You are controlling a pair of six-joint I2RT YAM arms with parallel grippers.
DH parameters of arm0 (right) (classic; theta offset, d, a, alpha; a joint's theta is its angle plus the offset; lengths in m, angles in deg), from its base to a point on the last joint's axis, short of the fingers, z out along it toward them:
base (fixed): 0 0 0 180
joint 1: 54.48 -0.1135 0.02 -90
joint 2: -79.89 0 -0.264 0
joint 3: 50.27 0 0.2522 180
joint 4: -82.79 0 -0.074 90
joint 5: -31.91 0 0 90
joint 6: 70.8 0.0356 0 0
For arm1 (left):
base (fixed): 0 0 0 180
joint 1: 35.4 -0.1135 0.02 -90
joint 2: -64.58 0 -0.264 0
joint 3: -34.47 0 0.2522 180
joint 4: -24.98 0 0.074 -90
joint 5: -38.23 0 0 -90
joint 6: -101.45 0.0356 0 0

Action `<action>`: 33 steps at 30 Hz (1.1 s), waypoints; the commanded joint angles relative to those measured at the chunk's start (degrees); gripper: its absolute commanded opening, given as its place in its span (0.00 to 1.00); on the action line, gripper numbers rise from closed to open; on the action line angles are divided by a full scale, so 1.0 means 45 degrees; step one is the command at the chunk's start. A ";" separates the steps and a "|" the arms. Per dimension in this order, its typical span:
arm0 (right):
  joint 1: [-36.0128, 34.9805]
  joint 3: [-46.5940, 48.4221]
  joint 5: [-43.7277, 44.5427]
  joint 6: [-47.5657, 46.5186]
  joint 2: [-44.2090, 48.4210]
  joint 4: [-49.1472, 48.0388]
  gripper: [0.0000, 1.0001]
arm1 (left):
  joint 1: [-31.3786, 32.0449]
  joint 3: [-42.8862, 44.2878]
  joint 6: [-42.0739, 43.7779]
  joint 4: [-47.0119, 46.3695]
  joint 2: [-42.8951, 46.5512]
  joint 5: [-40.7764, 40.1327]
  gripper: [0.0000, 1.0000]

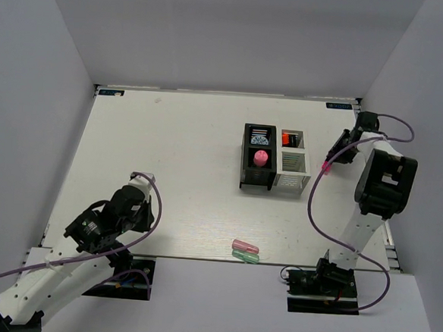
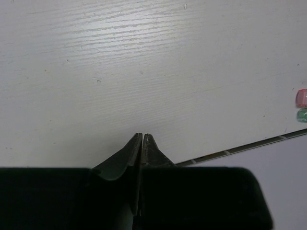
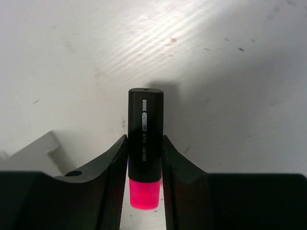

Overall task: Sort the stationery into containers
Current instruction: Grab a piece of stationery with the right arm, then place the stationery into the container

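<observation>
Black marker (image 3: pixel 145 129) with pink cap clamped tight in right gripper (image 3: pixel 145 143), at 3 o'clock of white bin (image 1: pixel 293 172). Carry toward 9 o'clock, centre over the mouth, lower clear of mesh rim, then release. Left gripper (image 2: pixel 143 138) pinched together, empty, at 7 o'clock.

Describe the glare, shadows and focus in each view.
Top external: soft, even light over the table, no harsh shadows. Left wrist: a bright glare patch on the tabletop, the left gripper a dark silhouette with its jaws shut. Right wrist: the pink-capped marker is sharp, its print readable, casting a shadow on the table past its tip.
</observation>
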 commanded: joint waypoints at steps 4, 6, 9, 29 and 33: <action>-0.0037 -0.0782 -0.3132 -0.3026 0.2871 -0.2613 0.00 | -0.0041 0.0414 -0.0052 0.0274 0.0164 -0.0108 0.17; -0.0036 -0.1483 -0.3659 -0.3883 0.3886 -0.3952 0.00 | -0.0041 0.0472 -0.0013 0.0352 0.0145 -0.0146 0.17; 0.0002 -0.2561 -0.4536 -0.4569 0.5567 -0.5827 0.00 | -0.0022 0.0551 0.0065 0.0392 0.0106 -0.0224 0.17; -0.1423 -0.1430 -1.5028 -0.0292 0.2720 -1.7634 0.00 | -0.0002 -0.0231 0.0203 -0.0487 -0.0187 -0.0225 0.17; -0.1541 -0.1741 -1.5361 -0.0529 0.2270 -1.8024 0.00 | -0.0060 -0.0250 0.0183 -0.0526 -0.0227 -0.0166 0.17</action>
